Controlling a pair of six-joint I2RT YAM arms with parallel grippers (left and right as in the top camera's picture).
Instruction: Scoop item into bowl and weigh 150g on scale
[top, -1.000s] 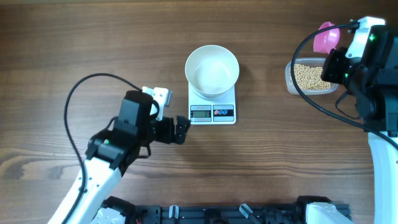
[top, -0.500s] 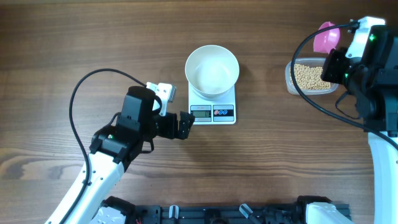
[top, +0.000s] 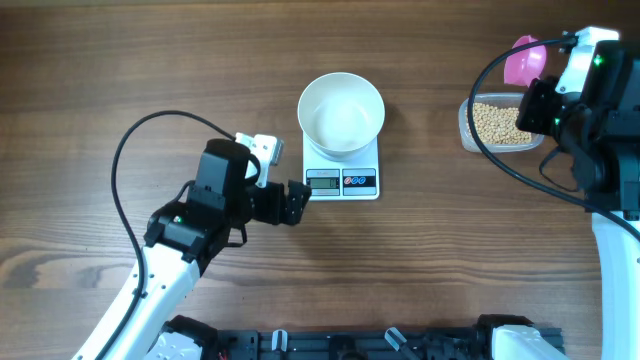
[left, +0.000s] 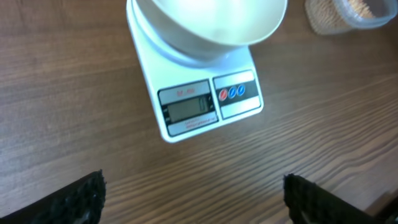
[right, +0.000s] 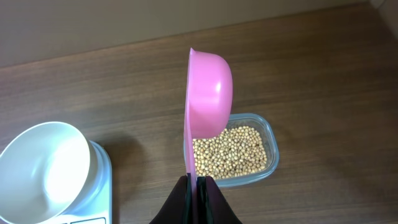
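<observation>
Overhead: one bowl (top: 341, 112), one scale (top: 341, 182), one tub (top: 465, 125), one scoop (top: 524, 60).

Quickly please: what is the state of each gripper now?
Left gripper: open, holding nothing.
Right gripper: closed on the handle of the pink scoop.

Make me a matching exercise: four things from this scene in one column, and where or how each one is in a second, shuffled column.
Column one
1. bowl
2. beans
3. pink scoop
4. left gripper

Column two
A. open, facing the scale
B. clamped in the shut right gripper
C. standing on the scale
D. lying in the clear tub

Pairs: 1-C, 2-D, 3-B, 4-A
</observation>
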